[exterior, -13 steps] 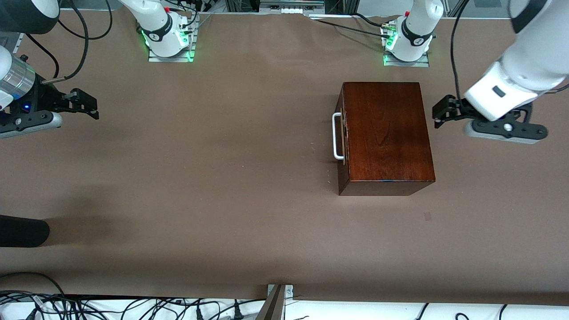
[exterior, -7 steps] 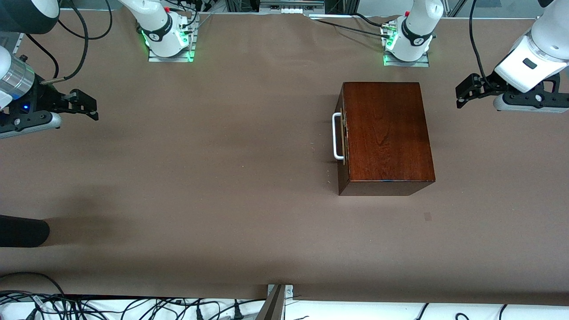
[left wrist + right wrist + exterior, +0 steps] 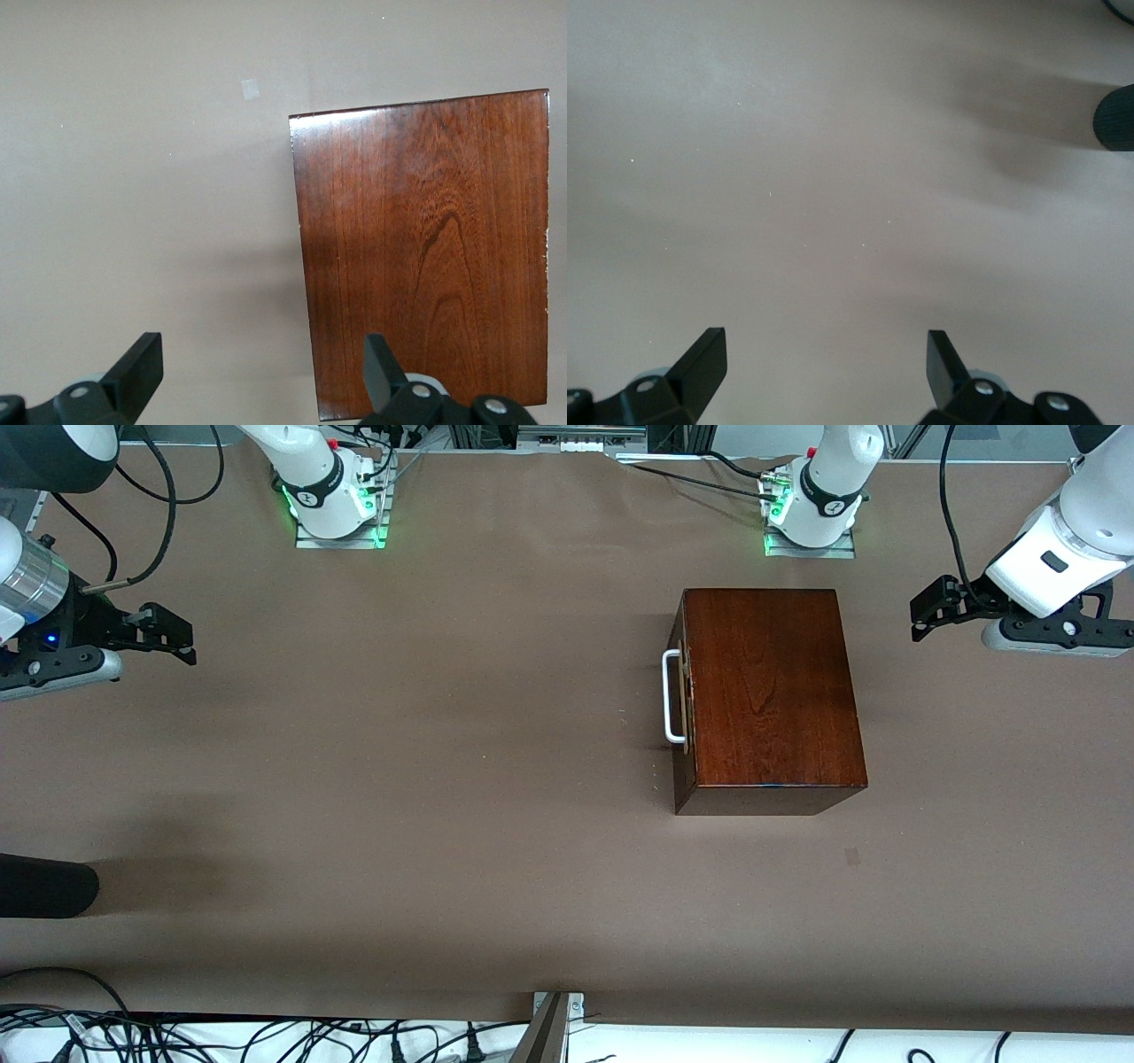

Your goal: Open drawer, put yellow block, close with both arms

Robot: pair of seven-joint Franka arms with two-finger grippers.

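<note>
Wooden box point(image 3: 769, 695) sits on the tabletop point(image 3: 443, 779) toward the left arm's end. Drawer point(image 3: 683, 695) shut, flush with the box; white handle point(image 3: 671, 695) on the front, facing the right arm's end. Handle's long axis runs from the robot bases toward the front camera.

Yellow block: not visible in any view; likely inside the shut drawer, cannot confirm.

Left end effector point(image 3: 921, 613) hovers over bare tabletop just off the box's back end, the end away from the handle. Fingers point(image 3: 142, 363) spread wide, holding nothing.

Right end effector point(image 3: 173, 636) waits over the tabletop edge at the right arm's end, well apart from the box. Jaws fully spread, empty.

Judgement: task looks finished or not begun. If opening is next, the handle faces the right arm, with wide open tabletop between them. The left arm is nearer the box, but at its closed back.
</note>
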